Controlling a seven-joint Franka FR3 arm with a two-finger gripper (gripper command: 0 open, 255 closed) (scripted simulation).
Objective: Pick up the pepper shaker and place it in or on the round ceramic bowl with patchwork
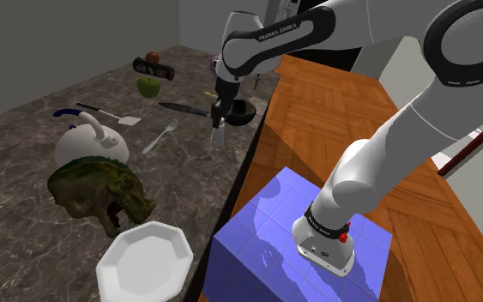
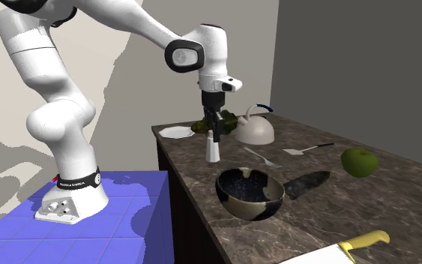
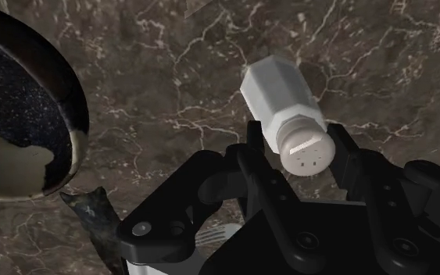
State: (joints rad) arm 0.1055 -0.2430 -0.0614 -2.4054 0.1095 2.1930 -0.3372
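Note:
My black gripper (image 3: pixel 298 142) is shut on the cap end of a white pepper shaker (image 3: pixel 282 101). The holed cap faces the wrist camera. In the shoulder view the gripper (image 1: pixel 219 118) points straight down over the dark marble counter, with the shaker (image 1: pixel 219 135) hanging below it. I cannot tell whether the shaker's base touches the counter. The round bowl (image 2: pixel 250 193), dark with cream patches, stands on the counter close beside the shaker (image 2: pixel 213 150), toward the second exterior view's right. The same bowl (image 1: pixel 243 111) sits right next to the gripper in the shoulder view.
Around the shaker lie a fork (image 1: pixel 160 137), a black knife (image 1: pixel 184 108), a spatula (image 1: pixel 111 114) and a green apple (image 1: pixel 149 86). A white kettle (image 1: pixel 89 146) and a green dinosaur figure (image 1: pixel 98 193) also stand on the counter, with a white plate (image 1: pixel 145 262) near the blue stand (image 1: pixel 299 249).

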